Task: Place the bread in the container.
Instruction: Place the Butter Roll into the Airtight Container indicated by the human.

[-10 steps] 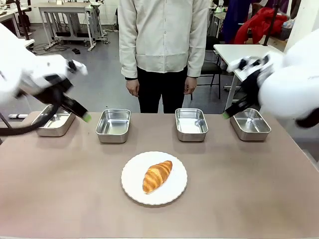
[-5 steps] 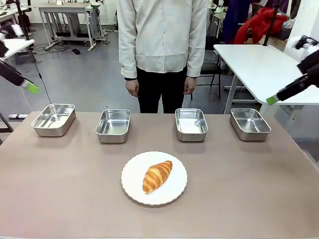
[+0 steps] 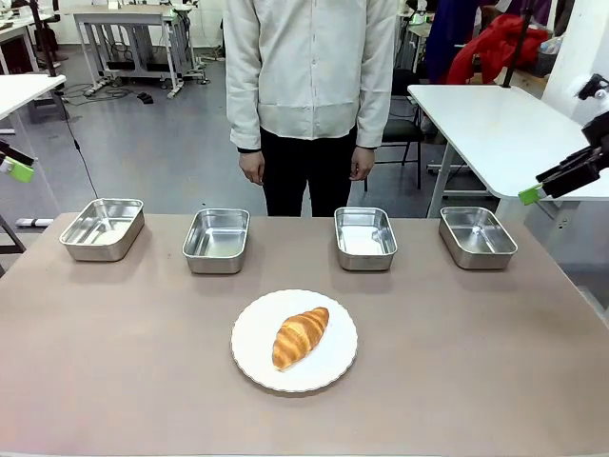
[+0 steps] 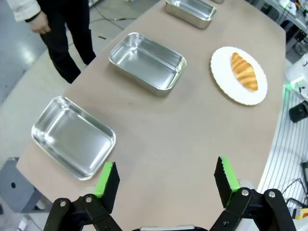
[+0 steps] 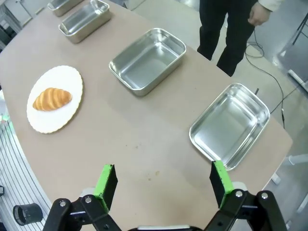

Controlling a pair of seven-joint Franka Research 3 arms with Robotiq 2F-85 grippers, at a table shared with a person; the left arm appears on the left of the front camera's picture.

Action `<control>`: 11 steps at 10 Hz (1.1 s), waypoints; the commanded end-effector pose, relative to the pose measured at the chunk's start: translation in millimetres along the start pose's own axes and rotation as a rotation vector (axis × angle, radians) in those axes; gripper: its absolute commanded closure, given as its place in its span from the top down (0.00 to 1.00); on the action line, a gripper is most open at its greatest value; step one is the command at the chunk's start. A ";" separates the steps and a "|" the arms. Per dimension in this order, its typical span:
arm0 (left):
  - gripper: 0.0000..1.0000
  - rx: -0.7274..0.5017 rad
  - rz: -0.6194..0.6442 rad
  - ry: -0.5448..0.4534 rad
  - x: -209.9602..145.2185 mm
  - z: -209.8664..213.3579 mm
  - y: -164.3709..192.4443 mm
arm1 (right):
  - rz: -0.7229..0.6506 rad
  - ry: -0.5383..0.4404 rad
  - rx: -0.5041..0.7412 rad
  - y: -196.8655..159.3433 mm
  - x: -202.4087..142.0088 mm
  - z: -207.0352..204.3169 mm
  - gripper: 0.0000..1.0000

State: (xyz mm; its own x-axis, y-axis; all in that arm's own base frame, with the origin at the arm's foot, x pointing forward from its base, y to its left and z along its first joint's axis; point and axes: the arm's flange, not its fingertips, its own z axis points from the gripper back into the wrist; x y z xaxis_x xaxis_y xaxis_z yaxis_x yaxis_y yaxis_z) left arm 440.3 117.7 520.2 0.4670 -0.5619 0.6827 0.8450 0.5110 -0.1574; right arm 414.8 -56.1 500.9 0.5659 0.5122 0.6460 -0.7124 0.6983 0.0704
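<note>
The bread (image 3: 301, 336), a golden-brown croissant, lies on a round white plate (image 3: 255, 354) at the table's near middle. Several identical steel pans stand in a row beyond it; I cannot tell which one is the container. My left gripper (image 3: 14, 168) hangs high at the far left edge, off the table. My right gripper (image 3: 533, 193) hovers high at the far right, above and beyond the rightmost pan (image 3: 478, 236). In the left wrist view the gripper (image 4: 166, 178) is open and empty, with the bread (image 4: 244, 71) far off. The right wrist view shows that gripper (image 5: 162, 179) open and empty too.
A person stands at the far side behind the two middle pans (image 3: 216, 240) (image 3: 365, 237), hands hanging by the hips. The leftmost pan (image 3: 102, 228) sits near the table's far left corner. A white side table (image 3: 495, 119) stands beyond on the right.
Both arms have swung up and outward, away from the end pans to the picture's edges. The bread, plate and pans have not moved.
</note>
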 end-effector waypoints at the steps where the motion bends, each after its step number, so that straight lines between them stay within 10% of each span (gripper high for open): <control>1: 1.00 -0.008 0.011 -0.026 0.7 4.8 6.6 | -0.022 -0.004 -0.006 3.0 2.4 1.4 1.00; 11: 1.00 -0.060 -0.048 -0.250 -29.0 122.2 14.5 | 0.023 -0.215 0.046 -52.6 -17.6 92.2 1.00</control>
State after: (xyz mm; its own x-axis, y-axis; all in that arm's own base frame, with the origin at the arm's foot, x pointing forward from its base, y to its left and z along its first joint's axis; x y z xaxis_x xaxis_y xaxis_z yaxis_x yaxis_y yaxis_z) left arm 401.8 218.5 581.4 0.3905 -0.4192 0.8196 0.8648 0.4724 -0.1703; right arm 398.5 -145.4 556.1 0.4794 0.4054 0.7784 -0.7207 0.6880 0.0855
